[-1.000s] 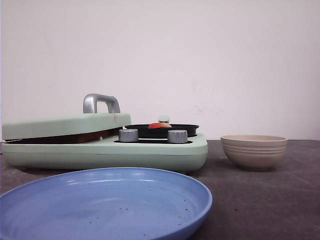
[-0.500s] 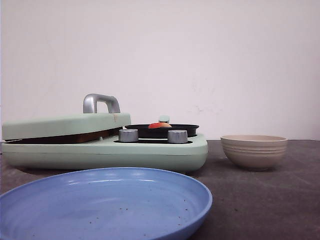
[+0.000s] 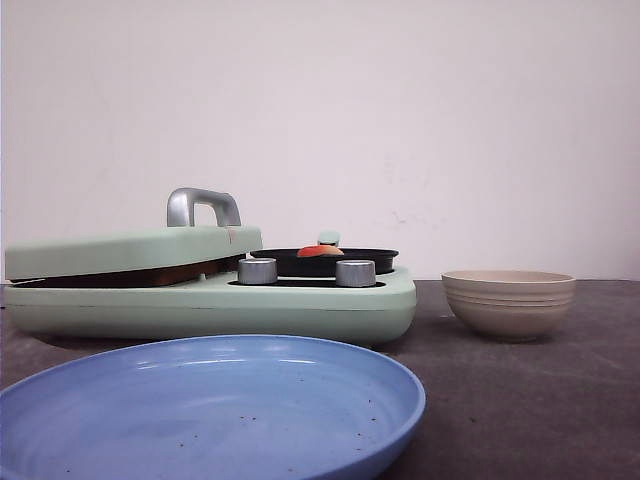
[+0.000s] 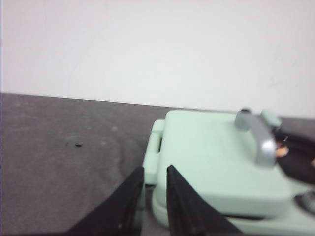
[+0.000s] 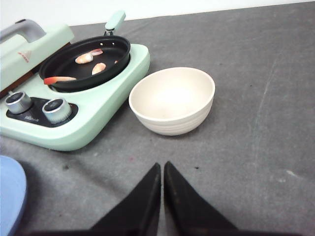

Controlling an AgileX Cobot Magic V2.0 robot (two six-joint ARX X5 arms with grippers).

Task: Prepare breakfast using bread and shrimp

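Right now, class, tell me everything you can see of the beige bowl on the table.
The beige bowl is round and matte, ceramic-looking, with shallow ridges ringing its outer wall. It stands upright and empty on the dark grey table, just right of the mint-green cooker, close to it but apart. Nothing touches it; the right gripper sits shut, short of it.

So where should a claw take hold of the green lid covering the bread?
Probably by the silver handle arching above the closed lid, coming from above with the fingers across its bar. The lid itself is broad and flat with little to pinch; the raised handle leaves a gap beneath it.
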